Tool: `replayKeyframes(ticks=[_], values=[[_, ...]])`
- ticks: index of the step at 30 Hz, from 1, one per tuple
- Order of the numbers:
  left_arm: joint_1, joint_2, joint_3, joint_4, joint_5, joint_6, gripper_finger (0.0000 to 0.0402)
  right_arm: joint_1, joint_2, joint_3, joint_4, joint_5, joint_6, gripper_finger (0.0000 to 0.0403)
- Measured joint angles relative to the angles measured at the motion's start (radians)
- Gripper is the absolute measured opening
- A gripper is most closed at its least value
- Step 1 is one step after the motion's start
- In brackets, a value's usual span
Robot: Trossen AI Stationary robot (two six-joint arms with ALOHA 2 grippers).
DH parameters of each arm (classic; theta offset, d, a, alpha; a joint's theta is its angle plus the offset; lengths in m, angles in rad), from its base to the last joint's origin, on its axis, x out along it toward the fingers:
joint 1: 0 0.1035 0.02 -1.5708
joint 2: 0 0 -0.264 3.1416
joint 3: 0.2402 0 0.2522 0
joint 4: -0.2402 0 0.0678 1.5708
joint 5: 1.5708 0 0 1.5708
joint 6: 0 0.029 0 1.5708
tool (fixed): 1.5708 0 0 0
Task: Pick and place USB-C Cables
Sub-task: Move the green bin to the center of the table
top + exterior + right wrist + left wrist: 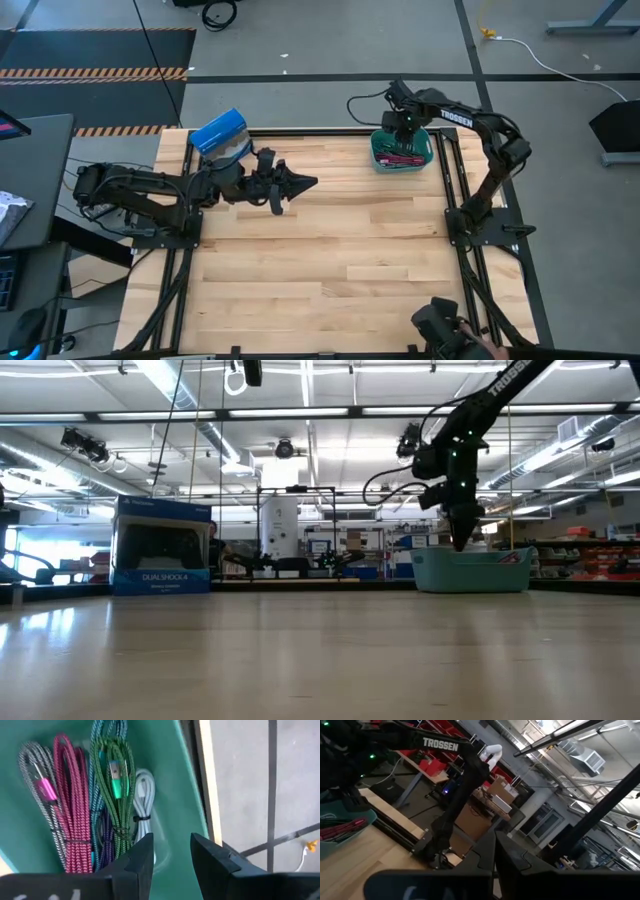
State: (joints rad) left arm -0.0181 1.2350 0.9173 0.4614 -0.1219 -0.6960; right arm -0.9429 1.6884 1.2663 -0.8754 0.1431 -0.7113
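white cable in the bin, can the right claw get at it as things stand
Probably yes. The right claw hangs open just above the bin, and the white cable lies at the edge of the bundles with nothing over it. The green cable sits close beside it, so it may get pinched too.

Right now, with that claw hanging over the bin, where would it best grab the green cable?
Probably from straight above, at the middle of the green cable, near its tie. The bundle lies flat in the teal bin, packed against the blue and purple cables and the white cable, so only the top is free. The right gripper, fingers apart, would straddle its narrow width. The left gripper waits shut by the blue box.
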Motion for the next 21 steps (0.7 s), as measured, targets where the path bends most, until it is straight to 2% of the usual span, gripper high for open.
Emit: replayKeyframes(ticks=[10, 21], values=[[0.0, 0.0, 0.0, 0.0, 0.0, -0.012, 0.0015, 0.008, 0.049, 0.0, -0.015, 0.016, -0.001, 0.0133], [0.0, 0.0, 0.0, 0.0, 0.005, -0.026, 0.0016, 0.007, 0.048, -0.007, -0.016, -0.05, -0.057, 0.0133]])
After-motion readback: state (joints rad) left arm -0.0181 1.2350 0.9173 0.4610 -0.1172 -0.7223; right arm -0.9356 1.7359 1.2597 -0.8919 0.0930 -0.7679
